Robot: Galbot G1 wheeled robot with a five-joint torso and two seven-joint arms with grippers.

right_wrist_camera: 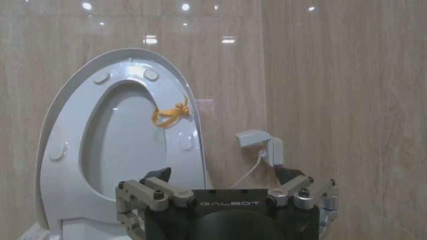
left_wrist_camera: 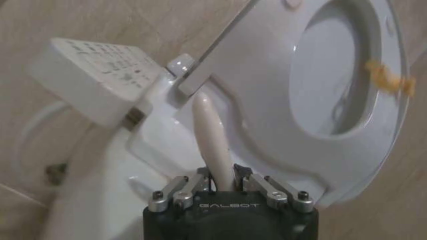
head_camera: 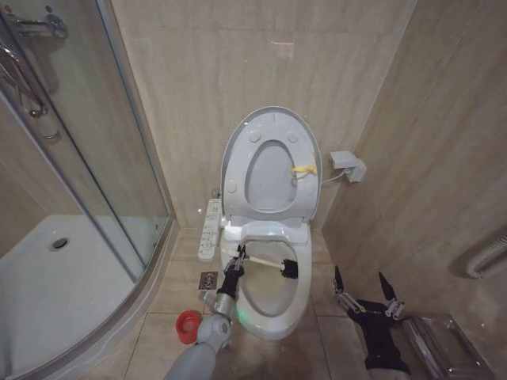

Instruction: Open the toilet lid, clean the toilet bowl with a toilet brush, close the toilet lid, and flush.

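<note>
The toilet lid stands raised against the wall with the seat ring up in front of it. Below, the white toilet bowl is uncovered. My left gripper is at the bowl's left rim, shut on the white handle of the toilet brush, whose dark head lies across the bowl toward its right side. The left wrist view shows the handle clamped in that gripper. My right gripper is held level, open and holding nothing, well above the floor right of the bowl; its wrist view faces the raised lid.
A red holder cup sits on the floor left of the bowl. A white control panel juts from the toilet's left side. The shower tray and glass door fill the left. A wall box is at the right.
</note>
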